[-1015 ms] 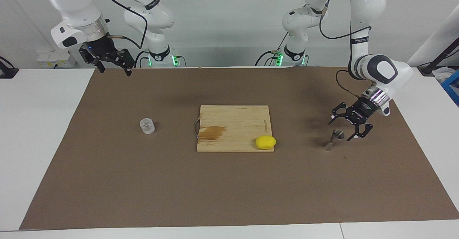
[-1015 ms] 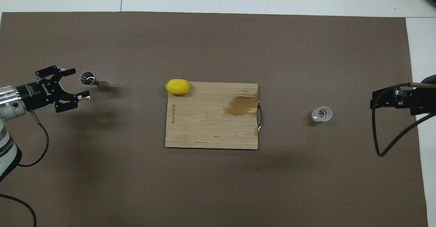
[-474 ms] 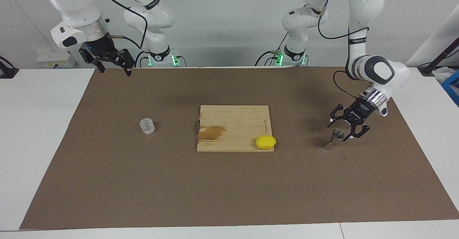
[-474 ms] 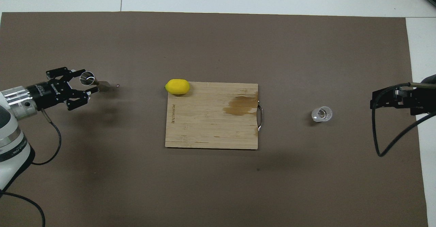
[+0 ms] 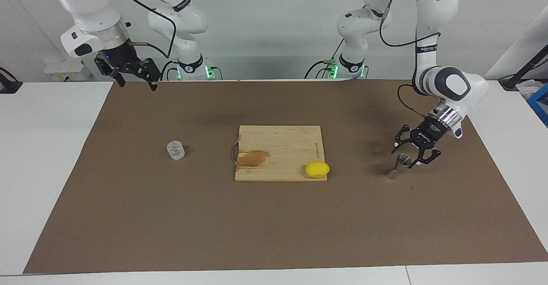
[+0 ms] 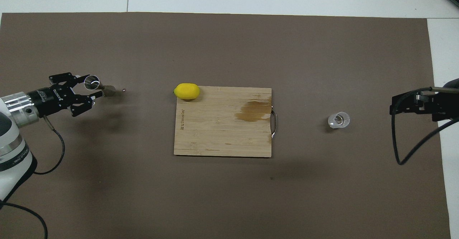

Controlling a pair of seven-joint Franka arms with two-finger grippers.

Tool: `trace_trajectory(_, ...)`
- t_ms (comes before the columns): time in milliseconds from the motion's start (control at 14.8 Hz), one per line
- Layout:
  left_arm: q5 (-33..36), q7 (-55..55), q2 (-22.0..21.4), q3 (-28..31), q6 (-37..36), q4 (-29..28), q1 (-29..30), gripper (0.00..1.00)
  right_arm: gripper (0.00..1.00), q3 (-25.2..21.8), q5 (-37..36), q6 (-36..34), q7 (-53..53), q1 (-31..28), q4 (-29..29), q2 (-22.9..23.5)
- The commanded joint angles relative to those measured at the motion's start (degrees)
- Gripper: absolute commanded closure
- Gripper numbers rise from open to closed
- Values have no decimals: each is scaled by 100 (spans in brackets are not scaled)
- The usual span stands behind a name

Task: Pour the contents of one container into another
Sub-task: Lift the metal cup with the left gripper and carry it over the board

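Observation:
The small steel jigger stands upright on the brown mat toward the left arm's end of the table. My left gripper is low and tilted, its jaws on either side of the jigger's upper cone and still slightly apart from it. The clear glass cup stands alone toward the right arm's end. My right gripper waits open, raised over the mat's edge by its own base, with nothing in it.
A wooden cutting board with a brown stain and a metal handle lies at the mat's middle. A yellow lemon rests on the board's corner nearest the jigger. White table surrounds the brown mat.
My left gripper has moved in over the jigger and narrowed its jaws around the upper cone. The jigger, the cup and the right arm have stayed put.

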Motion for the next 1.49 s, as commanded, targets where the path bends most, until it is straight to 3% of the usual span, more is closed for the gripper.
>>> trace_trajectory(0,-111,-12,-47,28,91,-90,-45,34,0,20,119,-20,30,-70,-75,-97)
trace_trajectory(271,-120,-12,-47,28,109,-81,-54,35,0,20,119,-20,30,-70,-75,-97)
trace_trajectory(406,-137,-12,-47,28,144,-72,-63,44,0,20,119,-20,30,-70,-75,-97)
trace_trajectory(474,-138,-12,-47,28,144,-81,-63,56,0,20,119,-20,30,-70,-75,-97)
trace_trajectory(609,-146,-12,-47,28,144,-72,-63,100,0,20,119,-11,30,-70,-75,-97)
trace_trajectory(1150,-409,-56,-39,-7,-14,147,-168,100,0,20,119,-11,30,-70,-75,-97)
trace_trajectory(1421,-787,-65,-82,-16,-58,367,-861,100,0,20,119,-11,30,-70,-75,-97)
